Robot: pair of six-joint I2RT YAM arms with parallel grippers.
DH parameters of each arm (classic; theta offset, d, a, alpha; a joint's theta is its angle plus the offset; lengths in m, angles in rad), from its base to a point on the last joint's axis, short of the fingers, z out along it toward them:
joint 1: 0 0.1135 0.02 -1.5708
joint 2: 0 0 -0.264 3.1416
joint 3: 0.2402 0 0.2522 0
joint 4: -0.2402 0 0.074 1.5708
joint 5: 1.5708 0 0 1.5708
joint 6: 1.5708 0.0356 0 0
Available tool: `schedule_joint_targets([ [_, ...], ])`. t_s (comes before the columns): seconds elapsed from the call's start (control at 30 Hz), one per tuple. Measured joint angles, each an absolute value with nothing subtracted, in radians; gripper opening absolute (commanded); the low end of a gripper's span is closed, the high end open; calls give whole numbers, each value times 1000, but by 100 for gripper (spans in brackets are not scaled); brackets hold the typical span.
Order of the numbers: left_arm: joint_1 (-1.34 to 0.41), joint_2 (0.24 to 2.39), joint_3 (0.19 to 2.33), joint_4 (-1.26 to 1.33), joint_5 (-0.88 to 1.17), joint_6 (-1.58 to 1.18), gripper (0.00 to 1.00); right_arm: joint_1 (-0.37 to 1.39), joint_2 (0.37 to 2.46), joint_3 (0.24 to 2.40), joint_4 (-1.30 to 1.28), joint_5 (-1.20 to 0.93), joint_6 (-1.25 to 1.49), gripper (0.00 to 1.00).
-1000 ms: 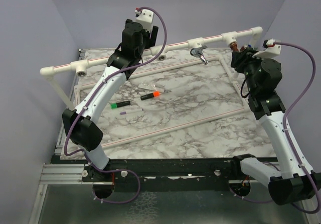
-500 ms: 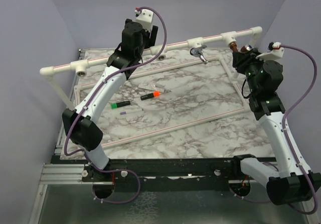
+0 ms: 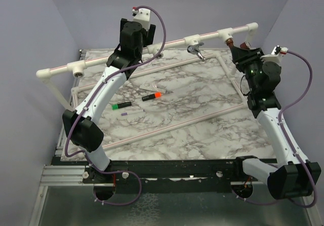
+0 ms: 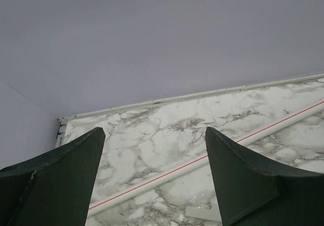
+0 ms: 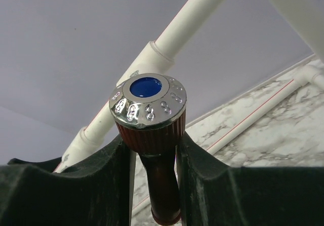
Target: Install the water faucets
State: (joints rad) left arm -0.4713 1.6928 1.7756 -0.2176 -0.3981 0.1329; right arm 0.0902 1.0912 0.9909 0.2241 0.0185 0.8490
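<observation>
Tabletop [image 3: 192, 99]: white marble with grey veining. Pipe frame [image 3: 58, 70]: white, thin red stripe. Right faucet [image 5: 152, 140]: reddish-brown body, chrome cap, blue disc. Far faucet [image 3: 196, 50]: apparently silver. Orange-capped marker [image 3: 152, 96] and green-capped marker [image 3: 121, 105]: dark barrels. Walls [image 3: 30, 28]: pale lilac.

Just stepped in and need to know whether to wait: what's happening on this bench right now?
The right gripper has its fingers closed on the copper faucet, holding it up at a tee fitting near the right end of the raised white pipe. The silver faucet already hangs from the tee beside it. The left gripper is open, holding nothing, up near the pipe.
</observation>
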Motion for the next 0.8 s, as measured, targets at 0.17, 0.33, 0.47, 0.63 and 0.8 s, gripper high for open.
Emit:
schedule_joint_targets([
  [0.17,-465,1693,1786,-243,-457,139,87,89,1118,985,272,-19,949,0],
  [0.33,-459,1693,1805,-294,-479,135,90,98,1119,974,282,-18,1052,0],
  [0.47,-449,1692,1816,-337,-504,135,91,138,1119,967,291,25,1110,0],
  [0.63,-431,1686,1824,-378,-542,137,92,202,1120,967,288,102,1181,0],
  [0.8,-419,1677,1824,-406,-577,140,92,254,1121,968,276,165,1239,1],
])
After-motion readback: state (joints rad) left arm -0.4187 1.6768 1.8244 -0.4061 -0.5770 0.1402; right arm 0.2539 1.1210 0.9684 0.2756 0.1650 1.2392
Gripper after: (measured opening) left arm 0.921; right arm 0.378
